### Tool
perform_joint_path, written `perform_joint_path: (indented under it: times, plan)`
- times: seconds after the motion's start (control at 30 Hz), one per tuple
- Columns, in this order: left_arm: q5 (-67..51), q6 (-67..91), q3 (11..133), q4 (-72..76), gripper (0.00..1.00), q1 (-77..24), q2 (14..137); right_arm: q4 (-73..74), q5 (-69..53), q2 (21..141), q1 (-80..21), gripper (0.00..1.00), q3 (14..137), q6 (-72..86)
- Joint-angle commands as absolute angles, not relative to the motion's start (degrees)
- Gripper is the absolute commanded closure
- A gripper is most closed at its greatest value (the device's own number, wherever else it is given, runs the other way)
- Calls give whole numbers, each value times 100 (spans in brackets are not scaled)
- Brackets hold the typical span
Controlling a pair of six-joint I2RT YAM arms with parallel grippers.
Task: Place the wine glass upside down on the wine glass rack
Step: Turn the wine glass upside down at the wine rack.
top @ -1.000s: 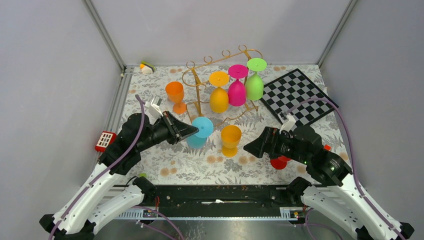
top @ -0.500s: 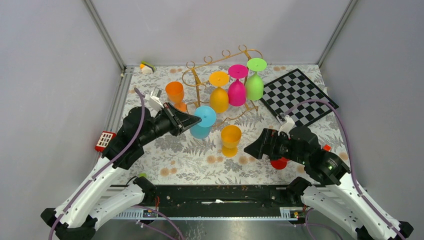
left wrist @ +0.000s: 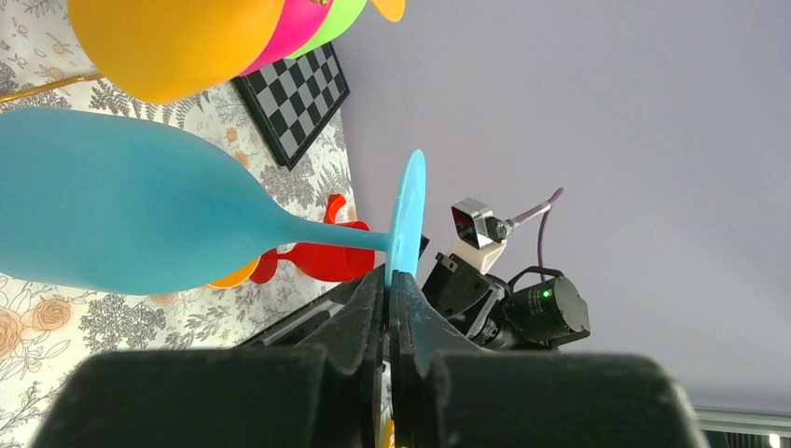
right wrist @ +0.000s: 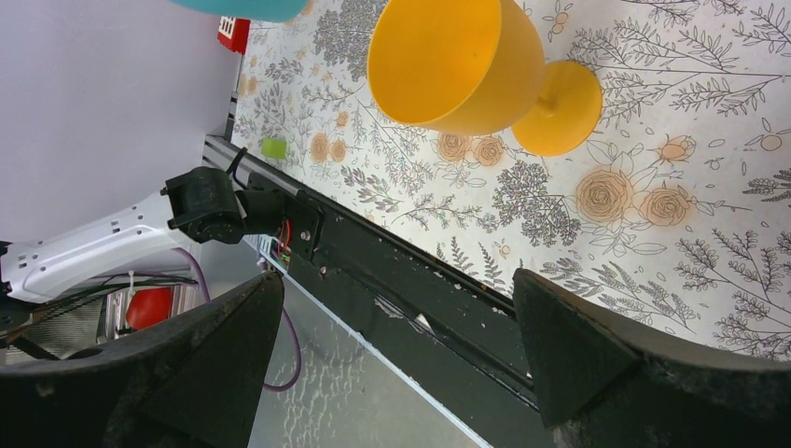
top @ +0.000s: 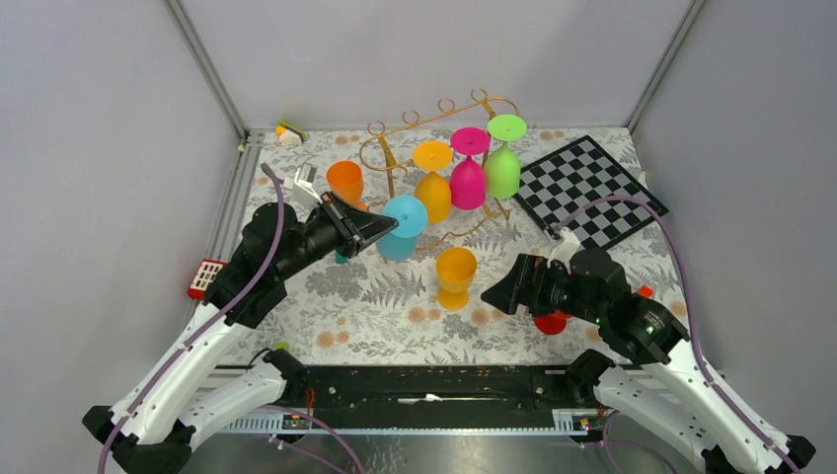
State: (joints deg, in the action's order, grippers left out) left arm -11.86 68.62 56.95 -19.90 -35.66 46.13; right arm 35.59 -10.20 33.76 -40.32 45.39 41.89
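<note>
— Where is the frosted blue wine glass (top: 400,235)?
— Just left of centre in the top view, held aloft and tilted, with its flat round foot uppermost and its bowl hanging lower. The left gripper (top: 383,229) pinches the rim of that foot.
— And the gold thin-wire wine glass rack (top: 390,176)?
— Standing upright in the upper middle, its looped top rail with curled hooks slanting up to the right, just behind the glass.

White lower links (top: 178,380), black upper segments (top: 262,262), trailing purple cables (top: 281,212)
</note>
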Motion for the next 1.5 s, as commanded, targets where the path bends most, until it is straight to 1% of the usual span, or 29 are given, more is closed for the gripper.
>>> perform_joint_path:
  times: [0.0, 0.57, 0.8, 1.23, 1.47]
  plan:
    - [-1110, 6882, 6015, -1510, 100, -3509, 4646, 3561, -1095, 3362, -3980, 0, 4468, 4135]
    - [-1079, 6958, 6008, -1203, 100, -3302, 4792, 3566, -1102, 3564, -3979, 0, 4564, 3994]
    - [-1121, 7225, 5855, -755, 100, -3202, 4975, 3568, -1059, 3536, -3981, 0, 4544, 3951]
    - [-896, 7557, 5826, -624, 100, -2927, 5134, 3662, -967, 3472, -3981, 0, 4518, 3928]
    - [-1300, 7882, 5852, -415, 100, -2730, 5433, 3660, -968, 3591, -3981, 0, 4599, 3899]
